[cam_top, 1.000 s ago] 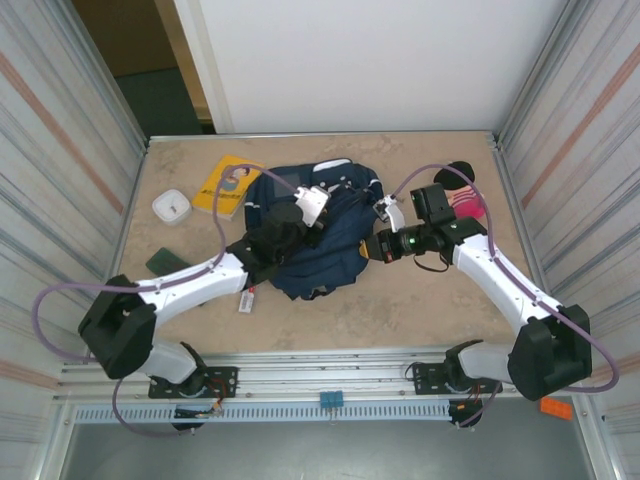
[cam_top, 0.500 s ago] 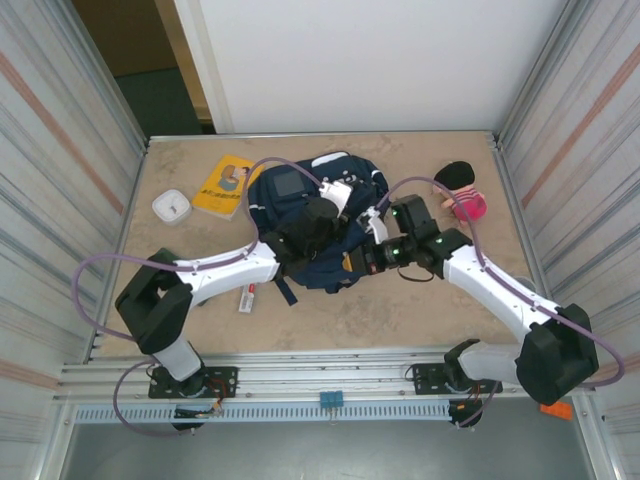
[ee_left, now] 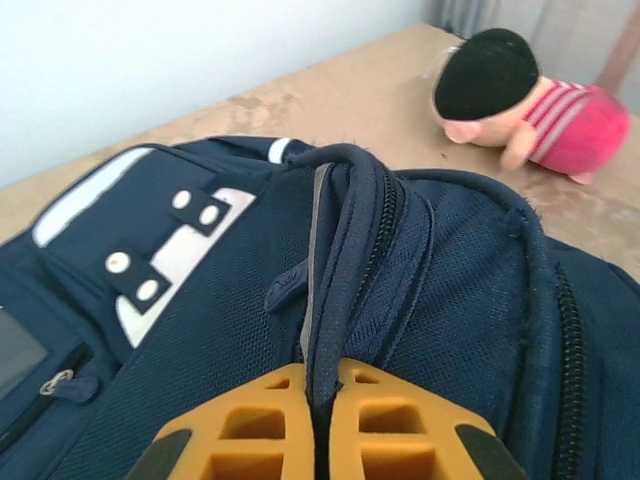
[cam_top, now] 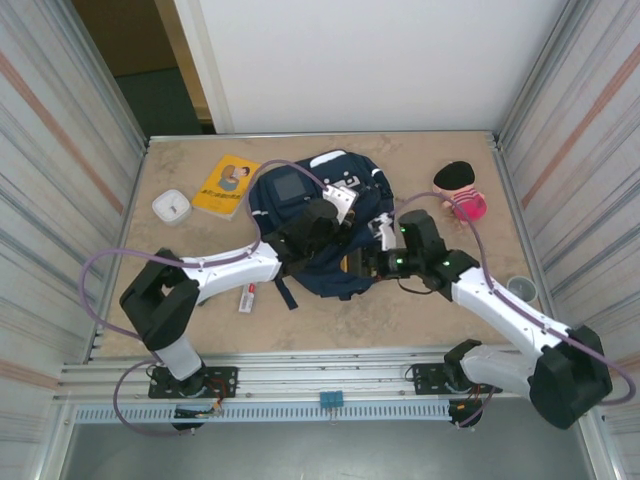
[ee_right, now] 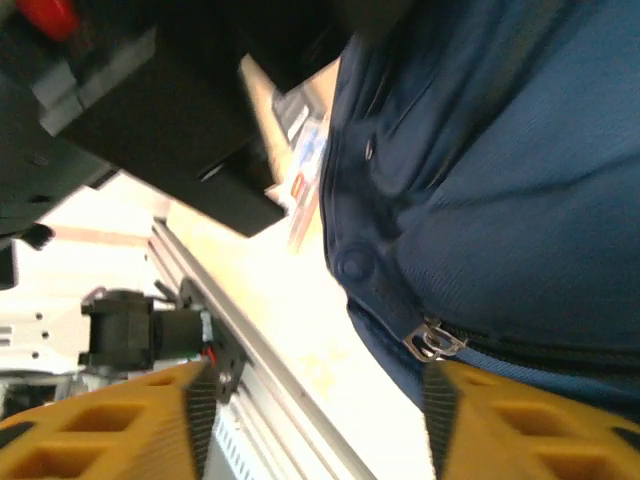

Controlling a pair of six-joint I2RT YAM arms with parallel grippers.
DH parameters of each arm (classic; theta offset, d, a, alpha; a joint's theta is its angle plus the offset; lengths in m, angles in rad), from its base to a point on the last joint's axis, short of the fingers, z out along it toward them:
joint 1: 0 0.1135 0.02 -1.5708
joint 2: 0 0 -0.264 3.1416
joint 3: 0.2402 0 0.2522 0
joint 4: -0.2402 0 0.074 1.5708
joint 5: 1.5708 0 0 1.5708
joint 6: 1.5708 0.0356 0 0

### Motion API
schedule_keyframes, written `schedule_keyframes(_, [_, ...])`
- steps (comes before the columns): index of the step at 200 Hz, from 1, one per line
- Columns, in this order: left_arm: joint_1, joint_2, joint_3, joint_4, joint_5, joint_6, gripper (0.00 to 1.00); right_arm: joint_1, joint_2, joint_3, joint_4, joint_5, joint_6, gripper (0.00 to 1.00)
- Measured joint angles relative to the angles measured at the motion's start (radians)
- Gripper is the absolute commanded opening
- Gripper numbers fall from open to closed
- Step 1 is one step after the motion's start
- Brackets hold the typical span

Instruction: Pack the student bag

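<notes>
Okay — left hand [ee_left: 316,425] pinches the student bag [ee_left: 200,330] by a ridge of fabric beside a zipper. I see the right hand [ee_right: 316,415] spread near its zipper pull [ee_right: 432,342].

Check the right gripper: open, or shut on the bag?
Open. The right gripper has its orange fingers wide apart, nothing clamped between them; the zipper pull of the student bag lies free by one fingertip.

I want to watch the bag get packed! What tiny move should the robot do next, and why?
Probably slide the open right gripper sideways until the silver zipper pull sits between its fingers. The pull hangs just off one fingertip, and the left gripper is clamped on the top ridge of the backpack, steadying it.
</notes>
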Motion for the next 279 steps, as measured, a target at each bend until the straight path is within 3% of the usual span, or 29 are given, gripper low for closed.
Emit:
schedule_keyframes(29, [0.075,-0.044,-0.065,0.048,0.216,0.006,0.00,-0.114,-0.068,-0.092,0.101,-0.005,0.125,0.72])
schedule_keyframes(87, [0.153,-0.077,-0.097,0.094,0.492,0.008,0.00,-0.124,-0.010,-0.115,0.261,0.014,0.298,0.73])
schedule_keyframes(94, [0.156,-0.077,-0.100,0.100,0.523,0.008,0.00,-0.123,0.006,-0.117,0.286,0.021,0.315,0.65])
schedule_keyframes(107, [0.156,-0.077,-0.105,0.103,0.568,0.011,0.00,-0.119,0.032,-0.117,0.320,0.036,0.337,0.37])
schedule_keyframes(121, [0.155,-0.079,-0.107,0.101,0.604,0.010,0.00,-0.110,0.049,-0.117,0.350,0.053,0.355,0.20])
schedule_keyframes(129, [0.155,-0.083,-0.107,0.094,0.608,0.010,0.12,-0.103,0.050,-0.117,0.365,0.061,0.366,0.11])
schedule_keyframes(142, [0.156,-0.101,-0.107,0.071,0.593,-0.001,0.27,-0.085,0.050,-0.116,0.393,0.077,0.380,0.02])
schedule_keyframes(171, [0.138,-0.225,-0.107,-0.035,0.486,-0.050,0.46,-0.032,0.050,-0.114,0.409,0.139,0.381,0.01])
schedule_keyframes(204, [0.016,-0.436,-0.107,-0.224,0.238,-0.106,0.49,0.015,0.050,-0.107,0.409,0.206,0.381,0.01])
schedule_keyframes(237, [-0.132,-0.605,-0.150,-0.391,0.027,-0.271,0.48,0.045,0.050,-0.074,0.407,0.240,0.380,0.01])
schedule_keyframes(279, [-0.300,-0.558,-0.210,-0.543,-0.112,-0.521,0.49,0.080,0.056,-0.041,0.404,0.265,0.376,0.01])
